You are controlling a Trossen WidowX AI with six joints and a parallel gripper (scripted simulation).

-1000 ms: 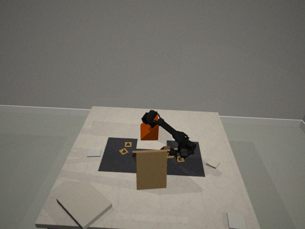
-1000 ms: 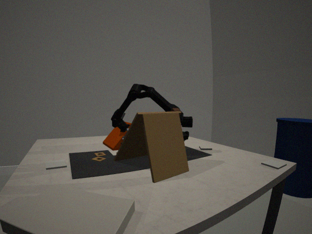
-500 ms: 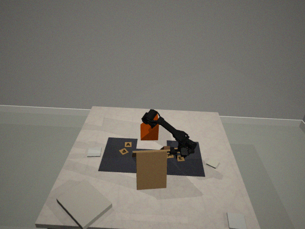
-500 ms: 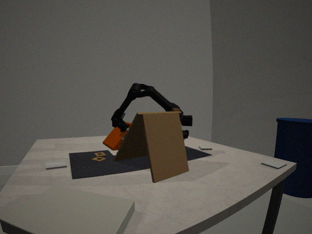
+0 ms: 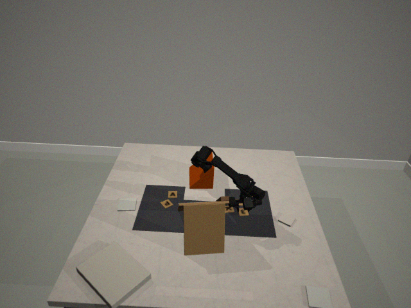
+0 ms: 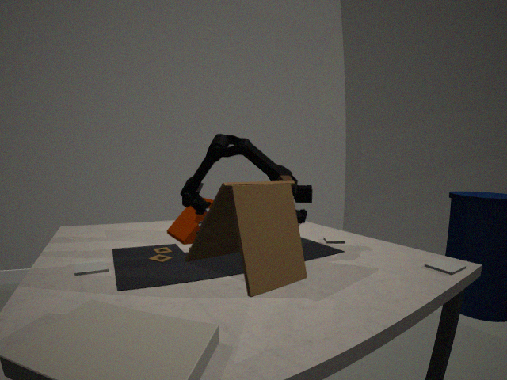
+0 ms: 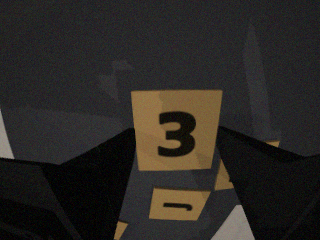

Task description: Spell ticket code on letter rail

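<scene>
My gripper (image 5: 244, 206) (image 7: 176, 134) is shut on a tan tile marked 3 (image 5: 243, 212) (image 7: 176, 130), low over the right part of the dark mat (image 5: 152, 220) (image 6: 139, 274). In the wrist view the tile sits between the two dark fingers. Another tan tile (image 7: 175, 204) (image 5: 228, 209) lies just behind it. Two more tiles, A (image 5: 172, 194) (image 6: 162, 249) and P (image 5: 166, 203) (image 6: 160, 257), lie on the mat's left part. The brown tent-shaped board (image 5: 203, 228) (image 6: 270, 233) stands in the middle; its rail side faces away and is hidden. In the exterior view the board hides the fingertips.
The arm's orange base (image 5: 201, 179) (image 6: 186, 225) stands behind the mat. Small white cards lie at the left (image 5: 126, 204), the right (image 5: 287, 221) and the front right corner (image 5: 318, 296). A grey slab (image 5: 112, 273) sits at the front left. A blue barrel (image 6: 478, 253) stands beside the table.
</scene>
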